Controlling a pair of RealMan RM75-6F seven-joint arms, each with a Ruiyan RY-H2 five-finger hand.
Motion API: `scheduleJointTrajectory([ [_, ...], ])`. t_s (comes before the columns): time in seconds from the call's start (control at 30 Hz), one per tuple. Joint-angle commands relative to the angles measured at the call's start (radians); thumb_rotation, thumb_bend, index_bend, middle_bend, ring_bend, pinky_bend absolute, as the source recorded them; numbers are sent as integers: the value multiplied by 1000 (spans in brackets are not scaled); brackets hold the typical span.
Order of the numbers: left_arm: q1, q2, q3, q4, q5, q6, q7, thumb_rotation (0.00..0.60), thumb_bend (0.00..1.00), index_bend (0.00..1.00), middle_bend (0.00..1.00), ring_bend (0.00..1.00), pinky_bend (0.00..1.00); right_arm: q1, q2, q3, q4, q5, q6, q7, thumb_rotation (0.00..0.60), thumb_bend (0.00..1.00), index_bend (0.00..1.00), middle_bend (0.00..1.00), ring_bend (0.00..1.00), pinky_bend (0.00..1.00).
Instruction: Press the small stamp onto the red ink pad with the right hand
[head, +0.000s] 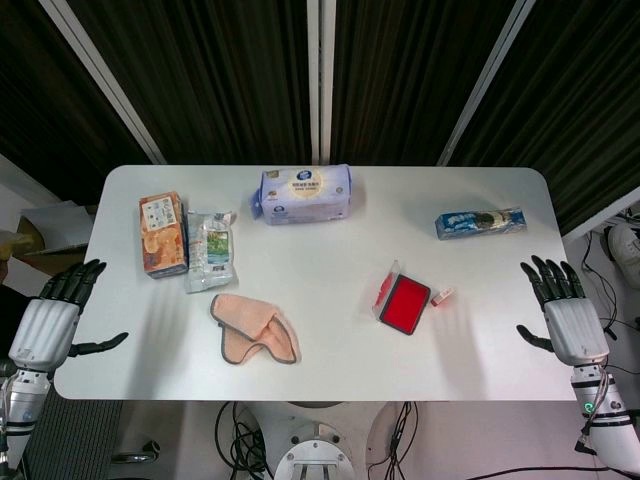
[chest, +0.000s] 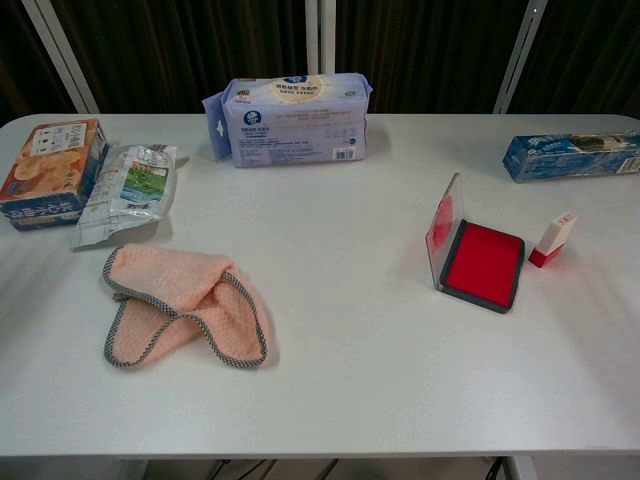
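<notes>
The red ink pad lies open on the white table, right of centre, its clear lid standing up on its left side. The small stamp, white with a red base, stands just right of the pad. My right hand hovers at the table's right edge, fingers spread and holding nothing, well to the right of the stamp. At the left edge my left hand is also spread and empty. Neither hand shows in the chest view.
A peach cloth lies front left of centre. An orange box and a foil packet sit at the left. A tissue pack is at the back centre, a blue package at the back right.
</notes>
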Motion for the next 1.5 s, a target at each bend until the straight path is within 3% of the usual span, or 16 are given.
scheduleJointTrajectory([
  [0.03,0,0,0,0,0,0,0,348,23,11,77,77,172,0,0,-1,0,0,0,0,600,68,0,0,0,0],
  [0.43,5,2,2,-2,4,10,1,346,23,10,77,77,172,-2,6,-5,1,-1,-3,-7,600,68,0,0,0,0],
  [0.6,6,1,3,-6,1,7,4,347,22,11,77,77,171,14,27,-3,0,2,-28,-76,600,69,0,0,2,13],
  [0.63,6,1,3,-5,-1,4,4,348,23,11,77,77,172,20,31,0,2,5,-37,-99,600,69,0,0,24,51],
  [0.7,3,-2,2,-3,-5,-3,4,347,23,11,77,77,171,40,35,3,16,5,-66,-151,600,72,0,3,170,280],
  [0.73,2,-4,2,-2,-5,-5,4,347,23,11,77,77,172,50,36,1,21,2,-83,-168,600,74,0,24,335,522],
  [0.8,-1,-9,2,-1,-2,-7,3,347,23,11,77,77,172,74,42,-12,15,-2,-137,-189,600,75,0,66,558,833],
  [0.87,-4,-11,2,-2,1,-10,6,345,23,11,77,77,172,99,42,-19,20,-17,-172,-209,600,76,0,73,655,940],
  [0.97,-6,-9,3,-6,0,-15,13,349,23,11,77,77,172,142,20,-22,57,-41,-222,-262,600,79,0,87,714,987],
  [1.13,-5,-14,7,-8,-6,-23,16,355,23,11,77,77,172,219,-44,-23,135,-92,-281,-266,600,91,15,100,721,990],
  [1.5,-1,-11,8,-9,-12,-22,21,351,23,11,77,77,172,300,-149,-30,244,-99,-354,-189,600,92,207,191,723,990],
])
